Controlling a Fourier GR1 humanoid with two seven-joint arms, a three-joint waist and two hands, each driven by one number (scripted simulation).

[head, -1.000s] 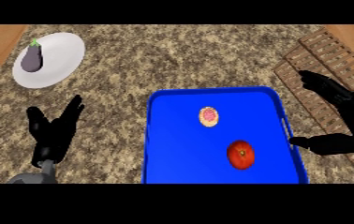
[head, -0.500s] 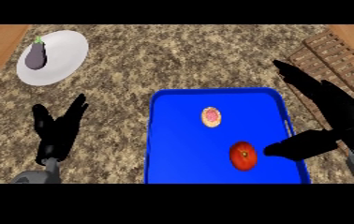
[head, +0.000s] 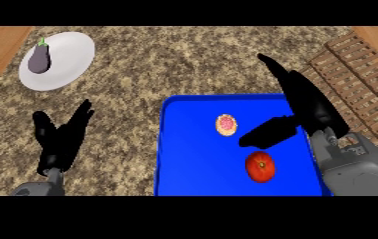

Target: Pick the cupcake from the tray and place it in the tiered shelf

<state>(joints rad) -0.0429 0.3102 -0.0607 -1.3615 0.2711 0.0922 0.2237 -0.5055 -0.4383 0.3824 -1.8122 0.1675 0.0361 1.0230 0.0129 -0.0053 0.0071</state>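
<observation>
A small cupcake [head: 227, 124] with pink topping sits near the middle of the blue tray [head: 192, 153]. My right hand [head: 306, 103] hovers over the tray's right side, open, fingers stretched toward the far edge and thumb pointing left at the cupcake, a short gap apart. The wooden tiered shelf [head: 347, 78] shows at the right edge, partly cut off. My left hand [head: 63, 135] rests open at the lower left, fingers up.
A red tomato [head: 260, 166] lies on the tray in front of the cupcake. A white plate [head: 70, 53] with a purple eggplant [head: 38, 60] stands at the far left. The counter is speckled stone.
My right hand has moved left from the tray's right rim to over the tray, its thumb now close to the cupcake. The view has shifted slightly. The left hand has stayed put.
</observation>
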